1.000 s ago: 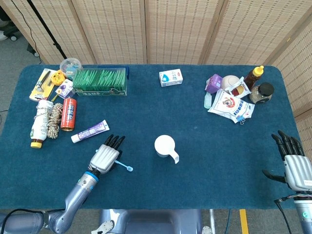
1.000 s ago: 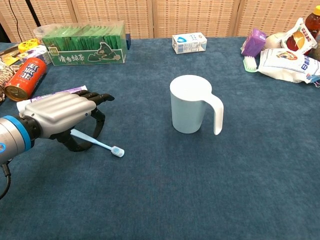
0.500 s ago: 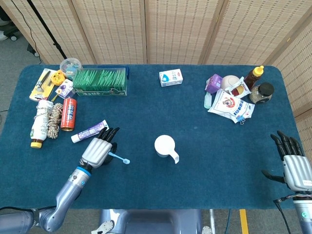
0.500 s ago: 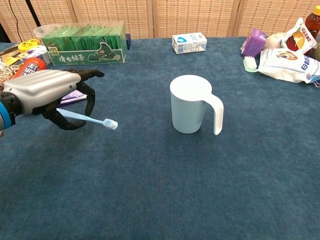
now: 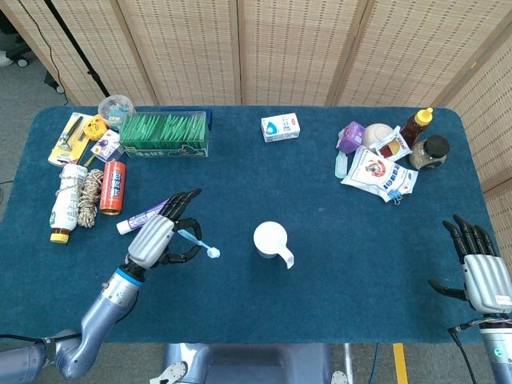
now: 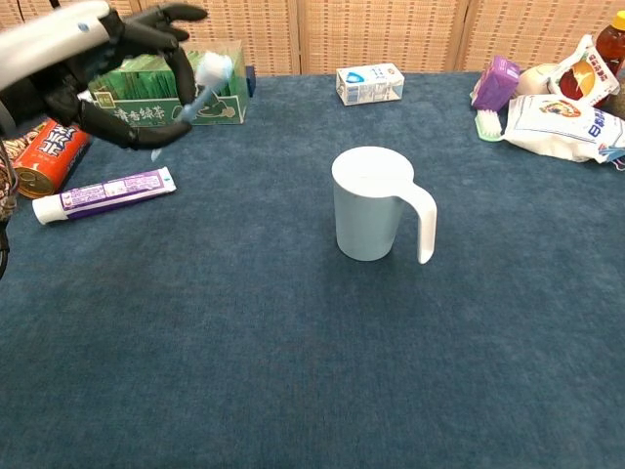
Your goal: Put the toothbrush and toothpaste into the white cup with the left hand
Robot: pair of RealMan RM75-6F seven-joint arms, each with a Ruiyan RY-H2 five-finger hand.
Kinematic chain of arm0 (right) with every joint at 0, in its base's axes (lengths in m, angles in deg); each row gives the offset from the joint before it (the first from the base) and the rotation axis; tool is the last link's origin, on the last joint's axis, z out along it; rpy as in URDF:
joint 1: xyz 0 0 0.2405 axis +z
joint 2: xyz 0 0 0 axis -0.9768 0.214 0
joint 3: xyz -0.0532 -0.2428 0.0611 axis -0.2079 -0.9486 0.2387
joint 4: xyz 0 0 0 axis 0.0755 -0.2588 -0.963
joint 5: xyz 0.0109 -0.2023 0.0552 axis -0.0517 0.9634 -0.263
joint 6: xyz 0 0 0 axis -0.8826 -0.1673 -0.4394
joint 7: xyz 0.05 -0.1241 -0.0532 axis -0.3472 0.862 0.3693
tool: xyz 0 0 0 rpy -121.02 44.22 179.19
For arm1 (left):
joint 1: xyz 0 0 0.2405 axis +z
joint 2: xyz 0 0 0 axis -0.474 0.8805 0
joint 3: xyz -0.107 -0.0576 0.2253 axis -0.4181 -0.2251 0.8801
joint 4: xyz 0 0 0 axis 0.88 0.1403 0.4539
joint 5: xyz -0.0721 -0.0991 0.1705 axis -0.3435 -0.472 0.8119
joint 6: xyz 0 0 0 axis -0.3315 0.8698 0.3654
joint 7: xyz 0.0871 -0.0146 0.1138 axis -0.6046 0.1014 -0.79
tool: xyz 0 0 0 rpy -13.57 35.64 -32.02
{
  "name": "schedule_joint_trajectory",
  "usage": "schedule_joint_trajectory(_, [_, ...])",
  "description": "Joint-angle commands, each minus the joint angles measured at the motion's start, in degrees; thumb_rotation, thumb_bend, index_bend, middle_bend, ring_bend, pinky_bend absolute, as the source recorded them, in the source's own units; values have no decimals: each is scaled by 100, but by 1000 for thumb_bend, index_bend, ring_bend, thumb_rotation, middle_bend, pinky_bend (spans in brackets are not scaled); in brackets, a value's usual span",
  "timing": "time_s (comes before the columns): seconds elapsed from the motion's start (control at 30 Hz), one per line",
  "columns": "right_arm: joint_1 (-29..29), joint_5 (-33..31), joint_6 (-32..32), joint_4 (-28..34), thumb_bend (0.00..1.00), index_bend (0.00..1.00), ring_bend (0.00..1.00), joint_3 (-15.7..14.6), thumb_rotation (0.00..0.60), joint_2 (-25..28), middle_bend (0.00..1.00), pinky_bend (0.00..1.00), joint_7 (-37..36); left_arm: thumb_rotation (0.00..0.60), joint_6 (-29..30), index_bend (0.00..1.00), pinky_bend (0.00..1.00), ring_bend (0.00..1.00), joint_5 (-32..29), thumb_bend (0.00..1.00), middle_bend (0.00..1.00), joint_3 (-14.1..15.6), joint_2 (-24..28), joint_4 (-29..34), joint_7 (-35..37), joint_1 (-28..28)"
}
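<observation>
toothbrush (image 6: 195,93) motion-blurred (chest view), left hand (image 6: 88,59) cropped at frame edge

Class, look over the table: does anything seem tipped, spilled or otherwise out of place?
Nothing is spilled. The red can and bottle lie on their sides at the table's left. The white cup stands upright. The left robot hand holds the toothbrush tilted.

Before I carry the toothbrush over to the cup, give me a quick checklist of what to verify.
1. Toothbrush held by the left hand: ok, lifted clear of the table.
2. Cup upright, mouth open: ok.
3. Cup empty: looks ok in the head view.
4. Path from hand to cup free of things: ok.
5. Toothpaste lying free on the table for the next pick: ok.
6. Right hand out of the way: ok, at the table's right edge.
</observation>
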Motion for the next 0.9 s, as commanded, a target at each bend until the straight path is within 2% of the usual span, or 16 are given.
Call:
schedule_joint_trajectory(0.03, [0, 0, -1, -3, 0, 0, 0, 0, 600, 0, 0, 0, -5, 600, 217, 589, 0, 0, 160, 345, 0, -162, 57, 139, 366, 7])
schedule_joint_trajectory(0.2, [10, -4, 20, -9, 0, 0, 0, -2, 600, -7, 0, 0, 1, 600, 129, 589, 0, 0, 57, 345, 0, -294, -41, 485, 872, -114])
schedule_joint_trajectory(0.27, [15, 7, 31, -6, 0, 0, 0, -11, 600, -9, 0, 0, 14, 600, -100, 589, 0, 0, -88, 345, 0, -351, -152, 645, 1061, -250])
schedule_joint_trajectory(0.43, [23, -12, 49, -15, 0, 0, 0, -6, 600, -14, 0, 0, 22, 600, -547, 589, 0, 0, -444, 343, 0, -510, -434, 784, 969, -554])
schedule_joint_trajectory(0.57, [30, -44, 70, -28, 0, 0, 0, 7, 600, -7, 0, 0, -11, 600, -669, 589, 0, 0, -607, 340, 0, -641, -629, 818, 861, -705])
schedule_joint_trajectory(0.9, [77, -69, 179, -73, 0, 0, 0, 4, 600, -2, 0, 0, -94, 600, -959, 589, 0, 0, -1322, 337, 0, -1007, -1301, 438, 167, -1142])
